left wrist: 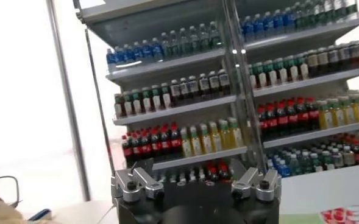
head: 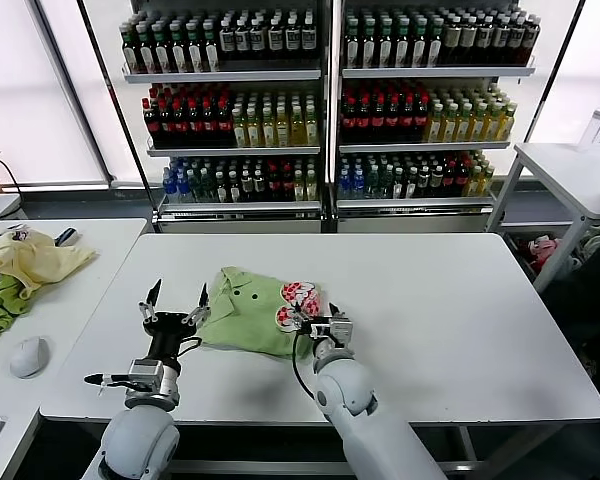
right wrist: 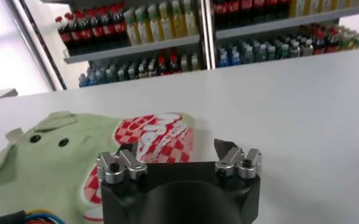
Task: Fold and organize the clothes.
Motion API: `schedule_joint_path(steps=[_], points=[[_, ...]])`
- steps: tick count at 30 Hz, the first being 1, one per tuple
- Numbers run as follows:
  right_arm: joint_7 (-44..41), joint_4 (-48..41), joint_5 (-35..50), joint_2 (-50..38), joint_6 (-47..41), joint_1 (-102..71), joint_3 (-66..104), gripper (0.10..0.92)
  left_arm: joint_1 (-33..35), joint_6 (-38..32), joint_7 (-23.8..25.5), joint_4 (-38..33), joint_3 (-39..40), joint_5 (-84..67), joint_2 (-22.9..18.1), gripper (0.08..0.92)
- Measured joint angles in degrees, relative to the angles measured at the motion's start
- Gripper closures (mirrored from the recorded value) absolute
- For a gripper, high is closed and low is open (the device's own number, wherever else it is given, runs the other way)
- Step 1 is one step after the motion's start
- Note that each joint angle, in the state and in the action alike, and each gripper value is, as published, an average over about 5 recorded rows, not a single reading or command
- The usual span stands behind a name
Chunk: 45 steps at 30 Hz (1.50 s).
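Head view only: both end effectors, left (head: 177,297) and right (head: 315,318), wide apart at shirt (head: 252,312).

Landmark: white table (head: 460,330)
Behind it: drink shelves (head: 325,100) filled with rows of bottles
Left of it: side table (head: 70,290) bearing a yellow cloth (head: 35,258), green towel (head: 0,308), white mouse (head: 28,356)
Right of it: white cart (head: 570,180)

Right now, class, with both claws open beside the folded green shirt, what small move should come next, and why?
Probably close the right claw on the shirt's printed edge and move it to the right. The light green shirt lies flat and neatly folded on the white table, and the left claw stands open, raised just beside the shirt's left edge, holding nothing. The right claw, also open, sits at the printed side.
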Motion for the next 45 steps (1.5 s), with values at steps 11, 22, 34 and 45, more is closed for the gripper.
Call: schedule_joint_path(steps=[11, 22, 34, 45], points=[[1.2, -4.5, 1.5, 0.9, -1.0, 3.1, -2.1, 0.568, 2.2, -1.0, -0.3, -0.9, -2.0, -0.5, 0.6, 0.177], [-4.5, -6.3, -2.4, -5.7, -2.8, 6.7, -0.9, 0.861, 3.5, -1.2, -0.1, -1.5, -2.1, -0.4, 0.6, 0.177], [-15.2, -7.9, -10.0, -16.0, -2.3, 8.9, 4.2, 0.82, 5.0, -0.8, 0.9, -2.9, -2.0, 0.2, 0.1, 0.177], [-16.8, 2.6, -13.5, -19.9, 6.2, -0.6, 12.7, 0.511, 7.2, 0.5, 2.3, -5.4, -2.5, 0.3, -1.4, 0.177]])
